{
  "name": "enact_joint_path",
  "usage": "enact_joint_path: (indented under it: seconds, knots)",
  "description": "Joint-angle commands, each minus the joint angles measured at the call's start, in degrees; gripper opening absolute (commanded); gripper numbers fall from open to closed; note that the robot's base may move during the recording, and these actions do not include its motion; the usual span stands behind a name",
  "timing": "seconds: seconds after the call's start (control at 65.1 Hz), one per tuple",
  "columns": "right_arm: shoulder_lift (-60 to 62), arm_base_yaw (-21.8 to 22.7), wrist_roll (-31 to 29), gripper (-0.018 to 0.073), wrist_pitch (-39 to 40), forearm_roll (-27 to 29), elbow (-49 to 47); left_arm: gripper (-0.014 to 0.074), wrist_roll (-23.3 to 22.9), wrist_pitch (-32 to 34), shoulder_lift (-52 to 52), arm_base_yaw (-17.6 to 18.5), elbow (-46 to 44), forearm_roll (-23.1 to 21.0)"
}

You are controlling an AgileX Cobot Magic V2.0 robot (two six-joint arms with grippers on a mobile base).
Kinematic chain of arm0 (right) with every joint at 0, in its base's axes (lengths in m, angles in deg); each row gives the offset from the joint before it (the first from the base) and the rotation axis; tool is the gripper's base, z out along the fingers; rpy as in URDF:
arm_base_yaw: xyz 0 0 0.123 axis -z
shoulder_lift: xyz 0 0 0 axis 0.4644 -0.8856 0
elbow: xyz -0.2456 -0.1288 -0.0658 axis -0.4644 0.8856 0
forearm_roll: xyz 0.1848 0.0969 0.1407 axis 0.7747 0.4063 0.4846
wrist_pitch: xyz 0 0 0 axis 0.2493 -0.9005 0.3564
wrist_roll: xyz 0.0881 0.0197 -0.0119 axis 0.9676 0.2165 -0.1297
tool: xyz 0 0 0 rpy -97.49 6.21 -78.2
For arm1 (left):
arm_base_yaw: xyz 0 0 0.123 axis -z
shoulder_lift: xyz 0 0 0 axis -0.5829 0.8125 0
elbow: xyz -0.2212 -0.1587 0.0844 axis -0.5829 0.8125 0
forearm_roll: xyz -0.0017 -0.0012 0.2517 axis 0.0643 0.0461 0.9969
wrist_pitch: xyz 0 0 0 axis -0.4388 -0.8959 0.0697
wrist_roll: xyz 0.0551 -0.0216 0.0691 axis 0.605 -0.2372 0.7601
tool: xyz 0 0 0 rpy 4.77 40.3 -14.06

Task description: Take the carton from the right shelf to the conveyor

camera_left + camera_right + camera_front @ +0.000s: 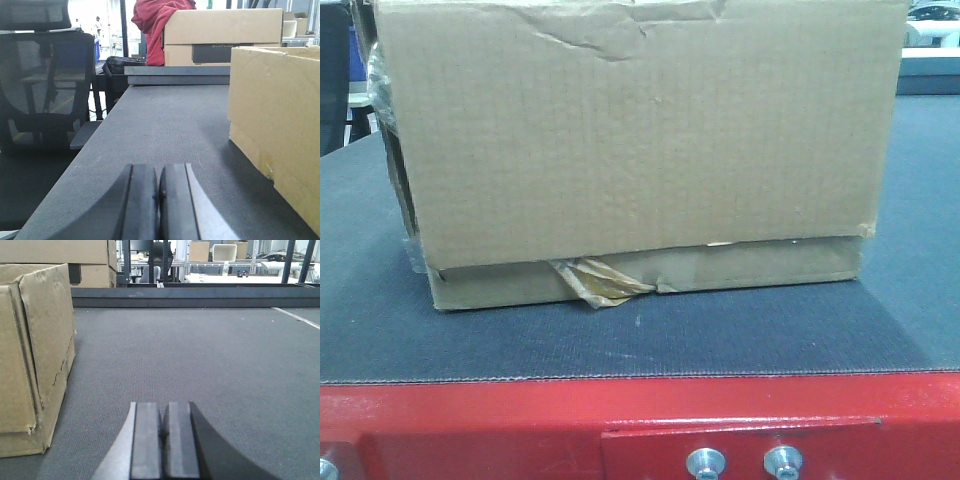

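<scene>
Conveyor: I see the dark grey textured belt (920,250) running wide under everything, bounded at the near edge by a glossy red frame (470,420) with silver bolts (706,463).
Carton position: the carton (640,150) sits flat on the belt, set back a little from the red frame, belt showing on both sides.
Carton orientation: upright on its base; I read its long axis as running left to right across the front view, broad face toward me.
Carton condition: plain brown corrugated board, top edge creased, bottom flap gaping slightly, a yellowish tape strip (595,283) peeling from it.
Left gripper (159,200): low over the belt, left of the carton and apart from it; pads pressed together, nothing between them.
Right gripper (164,440): low over the belt, right of the carton, apart from it; pads closed together, empty.
</scene>
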State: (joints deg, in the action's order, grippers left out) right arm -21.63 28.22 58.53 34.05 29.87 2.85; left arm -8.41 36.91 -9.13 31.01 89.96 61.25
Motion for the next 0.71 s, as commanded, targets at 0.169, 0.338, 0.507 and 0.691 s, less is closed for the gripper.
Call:
enact_joint_path:
  seconds: [0.169, 0.338, 0.507, 0.691]
  knots:
    - [0.49, 0.37, -0.39, -0.007, 1.75, 0.13, 0.0, 0.0004, 0.15, 0.96, -0.31, -0.35, -0.06, -0.47]
    - [0.49, 0.37, -0.39, -0.007, 1.75, 0.13, 0.0, 0.0004, 0.15, 0.96, -0.31, -0.35, -0.06, -0.47]
    - [0.49, 0.37, -0.39, -0.007, 1.75, 0.13, 0.0, 0.0004, 0.15, 0.96, -0.31, -0.35, -0.06, -0.47]
    - [0.49, 0.37, -0.39, -0.007, 1.75, 0.13, 0.0, 0.0004, 0.15, 0.96, -0.31, -0.35, -0.06, -0.47]
